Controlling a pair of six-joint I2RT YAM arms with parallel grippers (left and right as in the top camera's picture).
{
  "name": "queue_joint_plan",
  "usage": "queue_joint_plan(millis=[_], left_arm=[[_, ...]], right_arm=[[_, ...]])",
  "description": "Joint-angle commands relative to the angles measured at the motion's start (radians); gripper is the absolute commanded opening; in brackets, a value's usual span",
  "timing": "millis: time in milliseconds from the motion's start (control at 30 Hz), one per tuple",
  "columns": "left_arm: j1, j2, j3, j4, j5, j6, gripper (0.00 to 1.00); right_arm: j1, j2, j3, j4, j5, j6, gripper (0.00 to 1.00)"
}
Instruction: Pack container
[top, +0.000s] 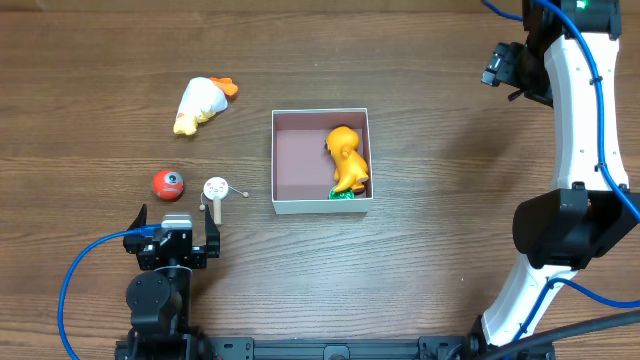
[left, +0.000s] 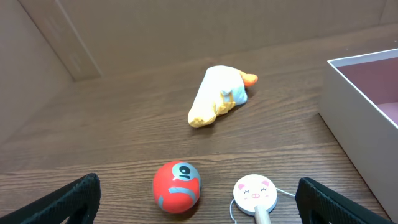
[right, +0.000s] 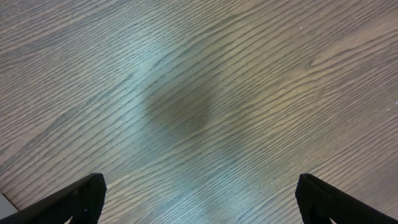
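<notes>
The container (top: 290, 160), a white-walled square box with a pinkish-brown floor, sits mid-table and holds an orange toy (top: 347, 155) over something green (top: 346, 195). Its corner shows in the left wrist view (left: 367, 99). Left of it lie a white-and-yellow plush duck (top: 203, 103) (left: 217, 94), a red ball (top: 169, 184) (left: 177, 186) and a small pig-face rattle drum (top: 216, 190) (left: 254, 193). My left gripper (top: 178, 222) (left: 198, 211) is open and empty, just short of the ball and drum. My right gripper (top: 505, 68) (right: 199, 205) is open and empty, high at the far right, over bare wood.
A blue cable (top: 85, 270) loops from the left arm at the front left. The right arm's white links (top: 585, 110) run down the right side of the table.
</notes>
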Motion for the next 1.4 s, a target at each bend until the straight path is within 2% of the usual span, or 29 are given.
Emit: queue_joint_plan(millis=[0,467,567,700,767,867,1000,1100,1367], left_arm=[[0.0,-0.01,-0.002,0.002,0.012,0.019,1.0],[0.0,-0.01,-0.002,0.002,0.012,0.019,1.0],[0.0,-0.01,-0.002,0.038,-0.018,0.085,1.0],[0.0,-0.01,-0.002,0.057,0.008,0.093,1.0],[0.0,-0.01,0.0,0.097,0.066,0.127,1.0],[0.0,-0.003,0.029,0.127,0.093,0.108,1.0],[0.0,0.091,0.18,0.069,0.091,0.073,1.0],[0.0,0.256,0.377,-0.007,0.086,0.064,1.0],[0.0,0.933,1.151,-0.571,0.084,0.053,1.0]], right_arm=[[-0.002,-0.007,0.024,0.002,0.011,0.002,1.0],[-0.002,-0.007,0.024,0.002,0.011,0.002,1.0],[-0.002,-0.007,0.024,0.002,0.011,0.002,1.0],[-0.003,-0.007,0.024,0.002,0.011,0.002,1.0],[-0.002,-0.007,0.024,0.002,0.011,0.002,1.0],[-0.002,-0.007,0.024,0.002,0.011,0.002,1.0],[-0.002,-0.007,0.024,0.002,0.011,0.002,1.0],[-0.002,-0.007,0.024,0.002,0.011,0.002,1.0],[-0.002,-0.007,0.024,0.002,0.011,0.002,1.0]])
